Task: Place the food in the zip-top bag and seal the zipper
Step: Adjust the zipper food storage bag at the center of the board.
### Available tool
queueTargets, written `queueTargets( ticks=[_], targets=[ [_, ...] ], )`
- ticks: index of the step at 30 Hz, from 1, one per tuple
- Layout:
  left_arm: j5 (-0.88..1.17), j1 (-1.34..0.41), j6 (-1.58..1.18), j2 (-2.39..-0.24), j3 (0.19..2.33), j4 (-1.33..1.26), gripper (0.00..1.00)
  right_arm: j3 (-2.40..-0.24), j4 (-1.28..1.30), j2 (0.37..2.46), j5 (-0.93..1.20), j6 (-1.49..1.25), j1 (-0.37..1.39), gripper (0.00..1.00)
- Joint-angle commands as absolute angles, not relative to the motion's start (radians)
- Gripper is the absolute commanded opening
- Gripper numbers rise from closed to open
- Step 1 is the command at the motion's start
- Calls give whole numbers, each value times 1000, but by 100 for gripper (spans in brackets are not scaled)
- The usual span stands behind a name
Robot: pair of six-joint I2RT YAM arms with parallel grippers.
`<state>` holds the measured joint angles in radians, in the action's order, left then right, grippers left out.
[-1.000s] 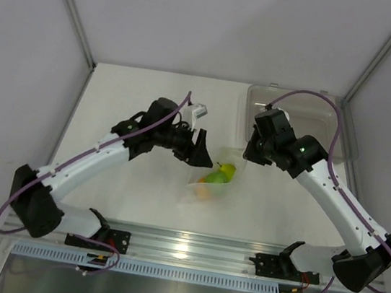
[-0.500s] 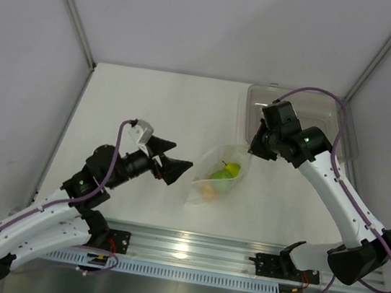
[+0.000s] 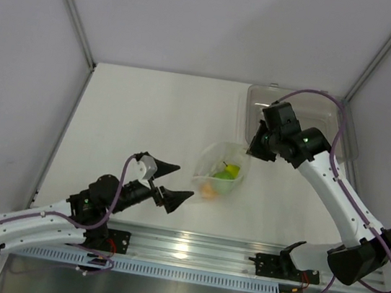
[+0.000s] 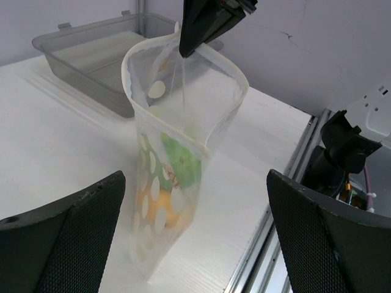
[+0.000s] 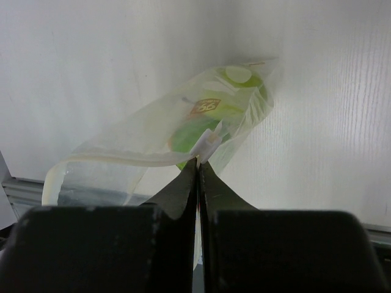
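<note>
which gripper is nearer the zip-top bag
Right. The right gripper is shut on the mouth edge of the zip-top bag; the left gripper is open, apart from it, at its near-left.

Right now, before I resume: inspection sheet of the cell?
Surface: white table, no spills seen.
Job's things: zip-top bag upright on the table, held by its rim; food inside, green and orange pieces, count unclear; zipper unsealed, mouth gaping.
Clutter: clear tray at far right, nothing seen in it.
Grippers: right gripper shut on the bag's rim; left gripper open, apart from the bag.
Cables: purple cables along both arms; the right one arcs over the tray.
Surroundings: grey walls, metal rail at near edge.
</note>
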<state>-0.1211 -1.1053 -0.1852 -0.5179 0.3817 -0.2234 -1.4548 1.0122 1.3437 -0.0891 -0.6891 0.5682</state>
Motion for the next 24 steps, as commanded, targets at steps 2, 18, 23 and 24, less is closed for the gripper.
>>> queueTargets(
  ticks=[2,18,23,24],
  targets=[
    [-180,-1138,-138,-477,310,-330,100,-1457,989,1312,-91,-715,572,0],
    [-113,-1141,-48,-876,488,-436,99,-1431,950,1296,-34,-735,568,0],
    [-55,-1102,-52,-956,581,-359,57,-1419,945,1290,-26,-733,560,0],
    [-16,-1080,-60,-956,587,-345,42,-1419,945,1287,-20,-729,558,0]
  ],
)
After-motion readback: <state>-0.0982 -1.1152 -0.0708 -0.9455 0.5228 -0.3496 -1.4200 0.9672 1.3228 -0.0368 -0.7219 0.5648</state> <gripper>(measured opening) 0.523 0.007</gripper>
